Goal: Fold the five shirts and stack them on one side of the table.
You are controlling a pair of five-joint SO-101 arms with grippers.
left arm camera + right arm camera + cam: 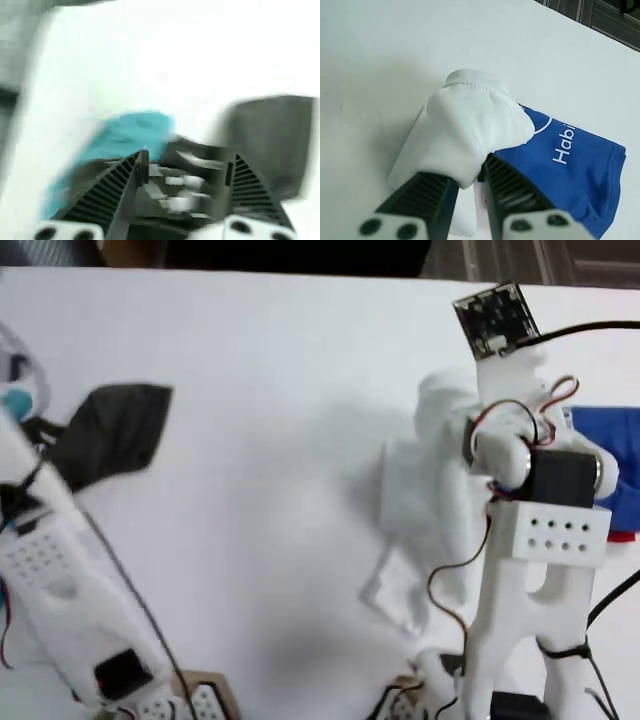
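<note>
White shirt (470, 125) sits clamped in right pincer (467, 172) on white table (250, 490) (dark room (300, 255) behind); left pincer (189, 157) gapes.

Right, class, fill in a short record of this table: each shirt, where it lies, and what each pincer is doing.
blue shirt: flat, on the right arm's side
white shirt: bunched up, overlapping the blue shirt's edge
black shirt: crumpled, on the left arm's side
teal shirt: beside the black shirt
right pincer: shut on the white shirt
left pincer: over the black and teal shirts, grip unclear
</note>
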